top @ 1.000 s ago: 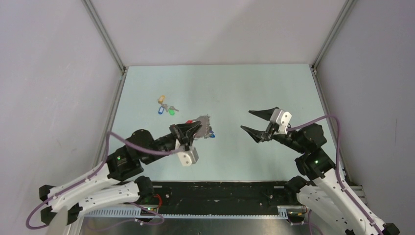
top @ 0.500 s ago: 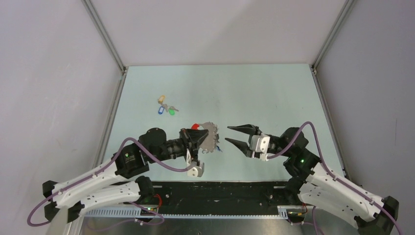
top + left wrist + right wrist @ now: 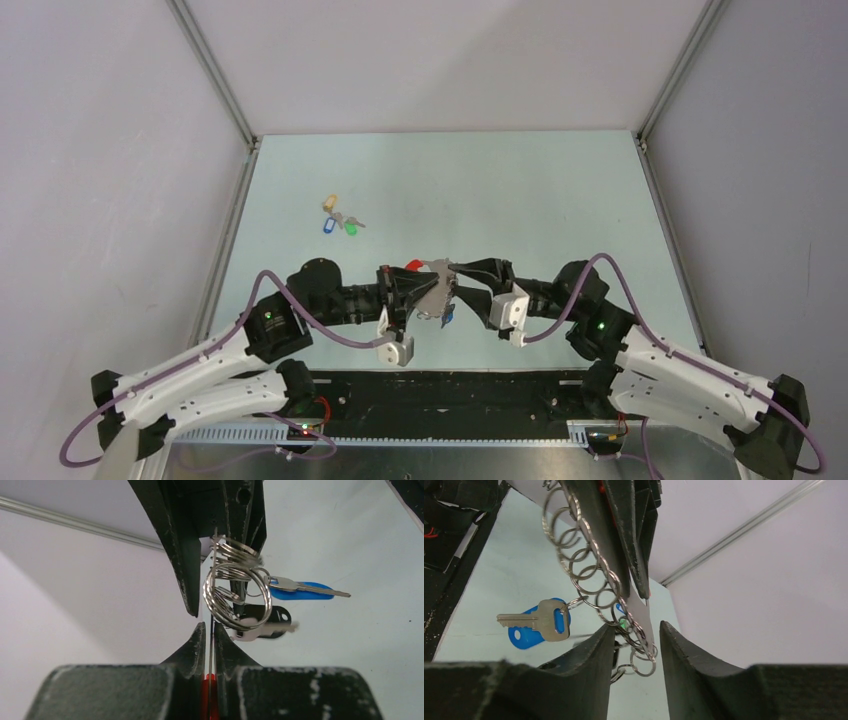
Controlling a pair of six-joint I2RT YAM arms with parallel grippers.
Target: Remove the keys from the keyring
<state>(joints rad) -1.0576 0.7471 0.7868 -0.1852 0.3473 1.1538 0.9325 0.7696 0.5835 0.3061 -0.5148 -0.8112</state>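
My left gripper (image 3: 420, 290) is shut on the keyring (image 3: 437, 284), held above the table with its red strap (image 3: 412, 266) sticking out behind. In the left wrist view the ring's thin metal edge and the red strap sit between the closed fingers (image 3: 197, 640). Small silvery rings (image 3: 235, 590) hang off it with the keys: one with a blue tag (image 3: 300, 591), one with a black tag (image 3: 267, 616). My right gripper (image 3: 463, 284) is open, its fingertips (image 3: 604, 637) straddling the far end of the ring chain (image 3: 594, 565). The blue-tagged key (image 3: 536, 622) dangles left of them.
A small cluster of keys with tan, blue and green tags (image 3: 338, 219) lies on the pale table (image 3: 520, 190) at the back left. Grey walls and metal frame rails enclose the table on three sides.
My right gripper has swung left and down from the right side until its open fingers meet the keyring. My left gripper has carried the keyring a little right and toward the near edge.
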